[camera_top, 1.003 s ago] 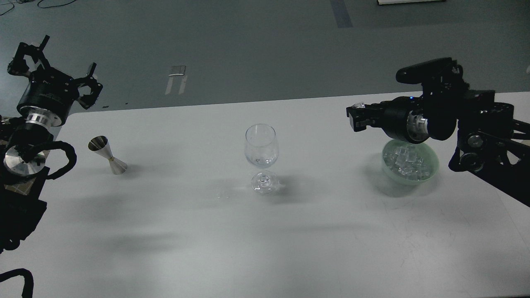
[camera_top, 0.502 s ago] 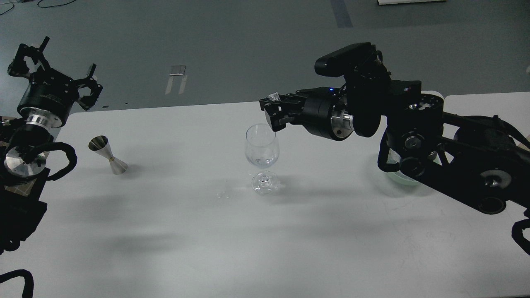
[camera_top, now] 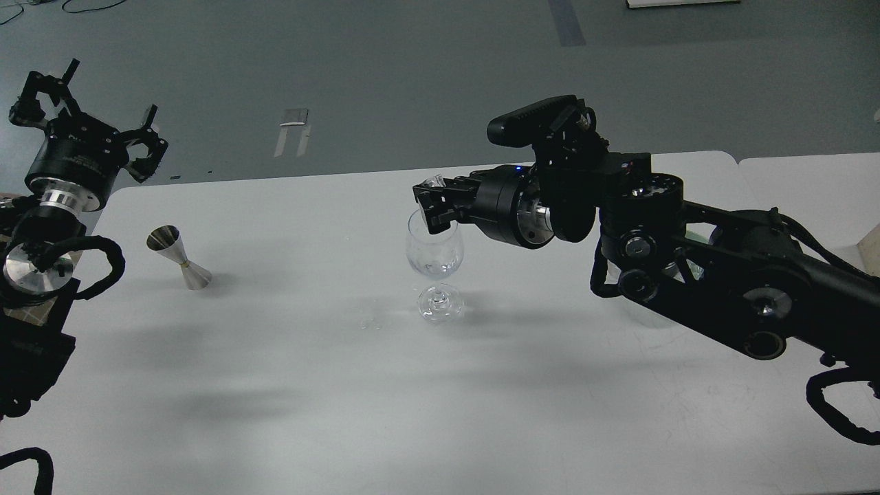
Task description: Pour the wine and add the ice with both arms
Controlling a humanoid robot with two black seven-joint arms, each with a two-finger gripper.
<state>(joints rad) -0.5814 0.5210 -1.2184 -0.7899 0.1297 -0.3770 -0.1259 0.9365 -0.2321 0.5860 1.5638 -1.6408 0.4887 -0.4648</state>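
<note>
1. The right gripper [camera_top: 430, 203] hangs with its fingertips over the wine glass [camera_top: 434, 242] mouth, its fingers clamped on one ice cube [camera_top: 433, 183] that shows as a clear glint at the top of the tips

2. The step in hand, as I judge it, is dropping that cube into the glass; the fingertips already look to be over the bowl, so it should carry no further left; the cube should sit over the open mouth before the fingers part

3. The fingertips look close to the rim, perhaps touching it; I cannot tell which. Any sideways push there could tip the tall stemmed glass, so the last correction is best made slowly and from above, not across the rim

4. Release low: a cube let go just above the mouth lands softly, while a higher drop risks a bounce out or a chipped bowl

5. The glass stands upright mid-table [camera_top: 289, 385] and something clear glints low in its bowl; whether that is ice or liquid I cannot tell

6. The left gripper [camera_top: 89, 103] is raised at the far left with its fingers spread apart, holding nothing, well clear of the steel jigger [camera_top: 177, 258] standing near it; it is best left there so nothing gets knocked

7. The ice supply is mostly hidden behind the right arm
</note>
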